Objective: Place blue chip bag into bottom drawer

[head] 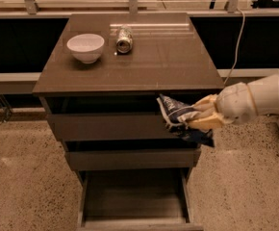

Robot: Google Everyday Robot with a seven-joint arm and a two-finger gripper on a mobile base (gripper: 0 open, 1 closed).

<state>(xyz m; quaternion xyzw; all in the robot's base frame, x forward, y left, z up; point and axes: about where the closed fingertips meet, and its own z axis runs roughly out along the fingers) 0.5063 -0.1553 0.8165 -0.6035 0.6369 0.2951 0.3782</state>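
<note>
While the robot's white arm (257, 100) reaches in from the right, we see its two-finger gripper (202, 113) beside the right front corner of the brown drawer cabinet (168, 61), just under the edge of the top. Its cream-coloured fingers (206, 123) are closed on the crumpled dark blue foil chip bag (179, 120) with silvery-white panels. They pinch the bag's right side, and the rest of the bag sticks out to the left and hangs down a little.

We see the bag in the air, against the right end of the upper grey-brown flat drawer front (106, 126). We cannot tell whether it touches that panel. The middle drawer front (130, 159) sits below it, slightly further out.

Lowest of the three is the shallow grey-brown bottom drawer tray (134, 196), pulled out toward us with its flat floor and thin side walls showing. The bag is well above this tray and over toward its right side, not in it.

On the cabinet top we see a small white ceramic bowl (85, 47) at the left. A small metal can (124, 39) lies on its side just right of the bowl, apart from it. Speckled tan flooring (24, 182) surrounds the cabinet.
</note>
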